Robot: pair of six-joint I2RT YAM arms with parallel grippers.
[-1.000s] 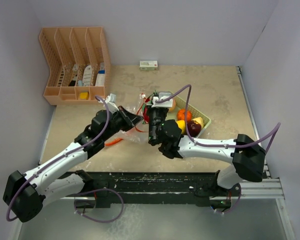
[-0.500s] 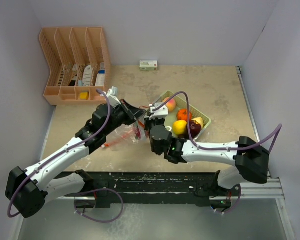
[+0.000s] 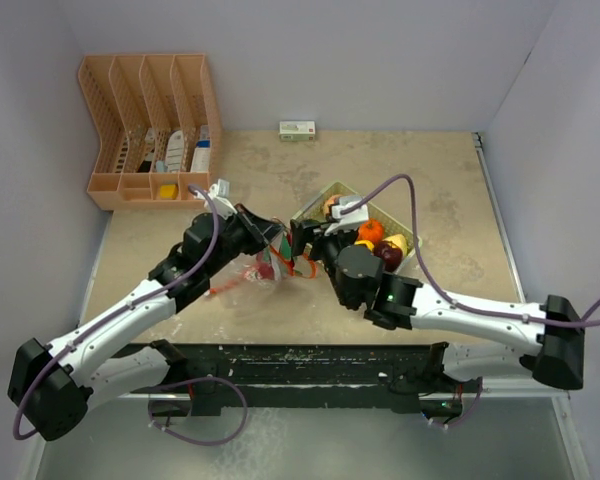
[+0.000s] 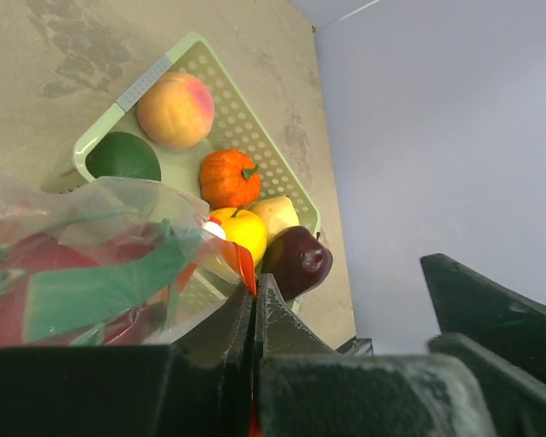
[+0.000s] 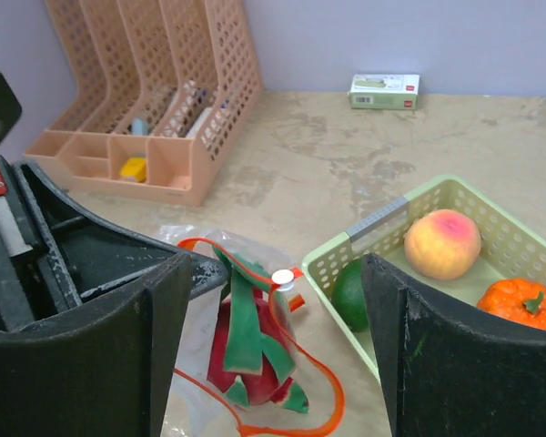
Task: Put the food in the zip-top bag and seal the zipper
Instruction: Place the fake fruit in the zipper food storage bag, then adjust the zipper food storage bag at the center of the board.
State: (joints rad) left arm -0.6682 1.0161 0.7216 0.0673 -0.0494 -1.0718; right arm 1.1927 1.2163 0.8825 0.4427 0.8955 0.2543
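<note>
The zip-top bag (image 5: 255, 364) lies crumpled on the table with a red-and-green food piece (image 5: 255, 350) inside. Its orange-red zipper (image 5: 332, 387) loops open, the white slider (image 5: 283, 277) at the top. My left gripper (image 4: 251, 289) is shut on the zipper strip and holds the mouth up (image 3: 281, 238). My right gripper (image 5: 282, 364) stands open just above the bag with nothing between its fingers (image 3: 305, 244). More food sits in the green tray (image 5: 382, 223): a peach (image 5: 442, 243), a green fruit (image 5: 350, 293), an orange one (image 5: 523, 305), a yellow one (image 4: 239, 229) and a dark purple one (image 4: 298, 259).
A peach-coloured file organizer (image 3: 150, 130) stands at the back left with small items in it. A small box (image 3: 297, 129) lies against the back wall. Grey walls close in the table on three sides.
My right gripper has opened and the red-and-green food now lies in the bag. The right arm has swung out to the right. The left gripper has kept its hold on the bag's mouth.
</note>
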